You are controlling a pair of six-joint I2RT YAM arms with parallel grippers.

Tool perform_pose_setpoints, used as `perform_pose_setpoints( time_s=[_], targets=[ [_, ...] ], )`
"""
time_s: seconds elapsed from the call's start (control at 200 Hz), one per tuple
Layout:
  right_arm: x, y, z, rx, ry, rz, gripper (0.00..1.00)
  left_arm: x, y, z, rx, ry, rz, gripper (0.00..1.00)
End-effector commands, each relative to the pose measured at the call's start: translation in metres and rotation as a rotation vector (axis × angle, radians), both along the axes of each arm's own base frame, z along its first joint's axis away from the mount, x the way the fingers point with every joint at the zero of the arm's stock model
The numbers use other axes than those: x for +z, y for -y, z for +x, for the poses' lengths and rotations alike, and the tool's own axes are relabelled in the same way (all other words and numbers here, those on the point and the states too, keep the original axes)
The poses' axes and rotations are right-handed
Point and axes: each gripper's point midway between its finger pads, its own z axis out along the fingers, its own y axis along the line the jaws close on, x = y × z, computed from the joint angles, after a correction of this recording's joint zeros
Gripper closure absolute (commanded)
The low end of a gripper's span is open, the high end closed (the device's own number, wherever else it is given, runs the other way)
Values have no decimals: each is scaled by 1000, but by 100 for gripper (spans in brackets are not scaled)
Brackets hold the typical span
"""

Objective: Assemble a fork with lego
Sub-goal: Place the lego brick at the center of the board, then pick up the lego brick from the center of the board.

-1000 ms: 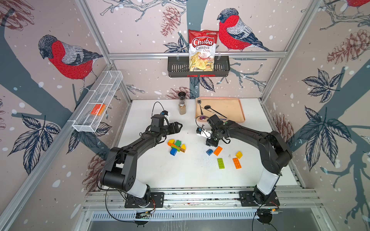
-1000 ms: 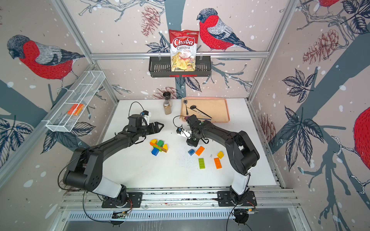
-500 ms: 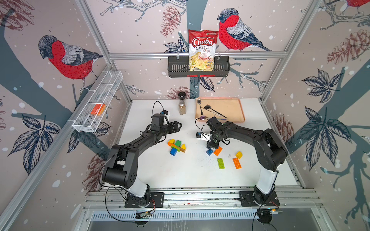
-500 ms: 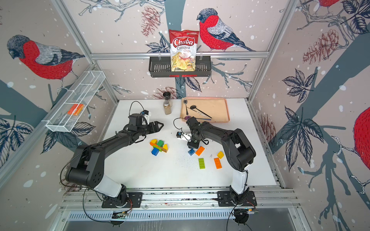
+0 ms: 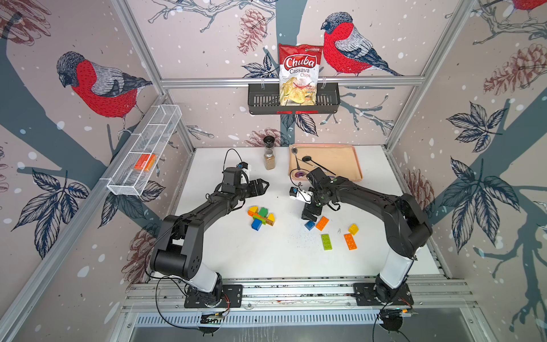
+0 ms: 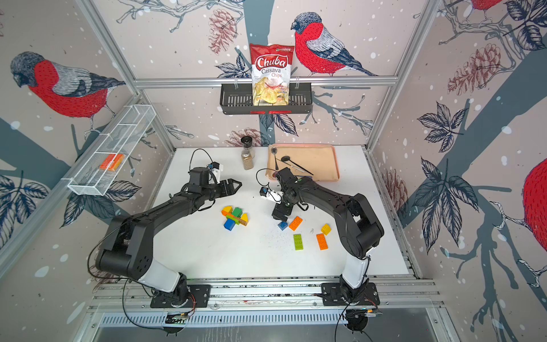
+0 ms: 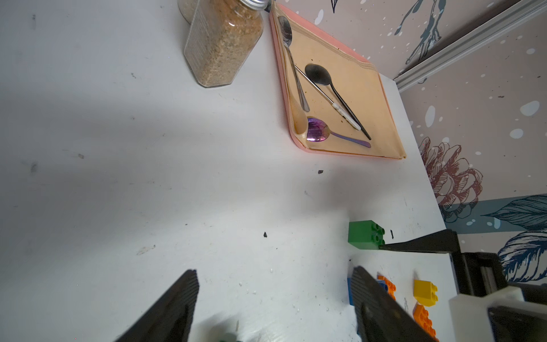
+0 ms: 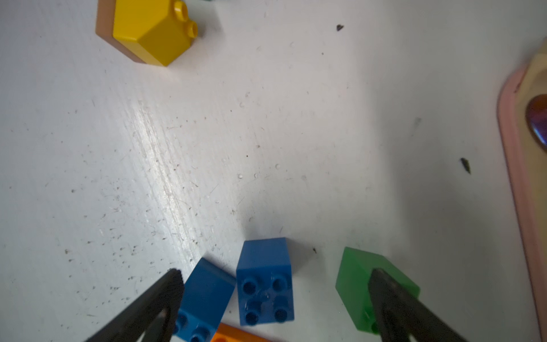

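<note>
1. The right gripper [image 8: 275,274] hangs low, jaws spread wide and gripping nothing. 2 blue bricks [image 8: 265,281] lie between them, and a green brick [image 8: 355,284] sits by 1 finger, probably so it can choose a pick.
2. The left gripper [image 7: 274,274] hovers with jaws apart and empty, leaving room.
3. The part-built fork [image 5: 260,217] lies mid-table [image 5: 266,260]. An orange brick [image 5: 322,222], lime brick [image 5: 326,242] and yellow brick [image 5: 353,229] lie loose nearby.

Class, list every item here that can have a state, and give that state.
left gripper, open, empty
right gripper, open, holding nothing
spice jar, upright, capped
chips bag, upright in rack
brick cluster, stacked together
green brick, loose, upright
tray, holding spoons
</note>
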Motion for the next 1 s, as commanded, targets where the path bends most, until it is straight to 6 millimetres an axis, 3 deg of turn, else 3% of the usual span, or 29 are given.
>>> perform_pose_setpoints(
  time_s=[0.0, 0.105, 0.19, 0.335, 0.43, 0.705, 0.86, 0.996],
  targets=[
    [27, -9, 2, -95, -54, 149, 0, 11, 2, 0, -22, 49, -17, 19],
    [36, -9, 1, -192, -114, 212, 1, 12, 4, 0, -26, 51, -30, 19],
    [28, -6, 0, -295, -148, 180, 0, 15, 6, -2, -33, 57, -52, 19],
    [20, -2, -20, -385, -206, 94, 0, 25, 8, -6, -49, 86, -72, 19],
    [20, 16, -15, -591, -209, 67, 0, 31, 7, -10, -50, 105, -71, 19],
    [13, 28, -45, -734, -218, 6, 1, 39, 6, -22, -59, 131, -78, 19],
    [14, 41, -47, -896, -222, 17, 0, 41, 5, -28, -59, 140, -93, 19],
    [30, 58, -38, -1068, -218, 134, 1, 44, 5, -31, -61, 146, -99, 20]
  ],
)
